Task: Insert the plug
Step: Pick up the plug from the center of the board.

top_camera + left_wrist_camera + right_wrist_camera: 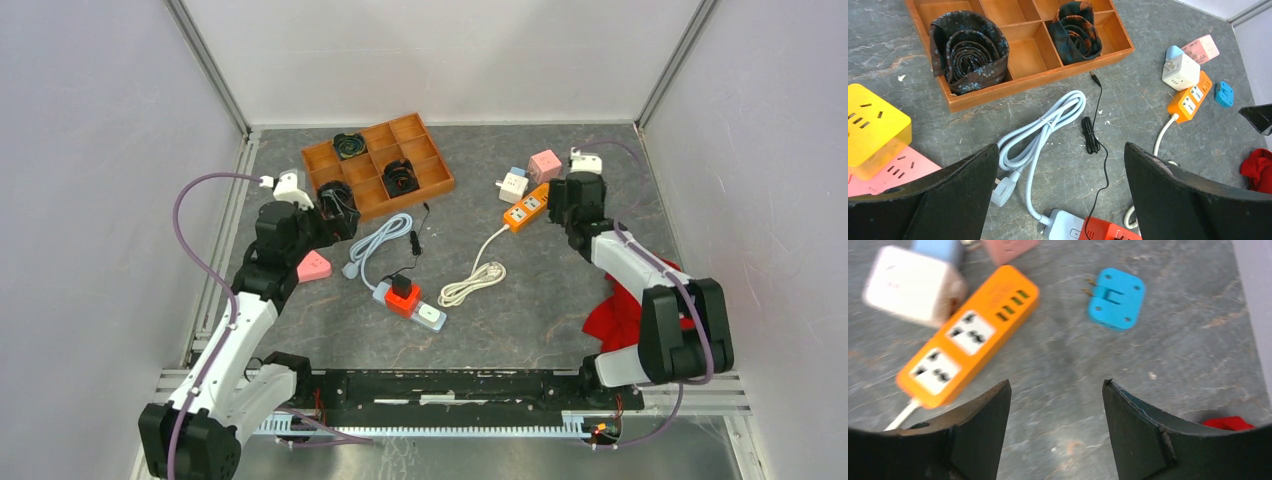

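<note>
A light blue power strip (428, 315) with a red adapter (403, 295) plugged into it lies mid-table. Its light blue cable (1048, 122) ends in a loose plug (1000, 192) lying on the table. My left gripper (1061, 146) is open and empty, above that cable and plug; in the top view it (335, 215) is near the tray. An orange power strip (968, 337) and a small blue plug adapter (1115, 298) lie ahead of my right gripper (1056, 382), which is open and empty over bare table.
A wooden tray (1033, 45) holds rolled ties. A yellow cube socket (873, 127) and a pink socket (893, 172) lie left. A white cube (910, 285), a pink cube (545, 163), a white cable coil (475, 283), a thin black cord (1093, 135) and a red cloth (620, 310) are around.
</note>
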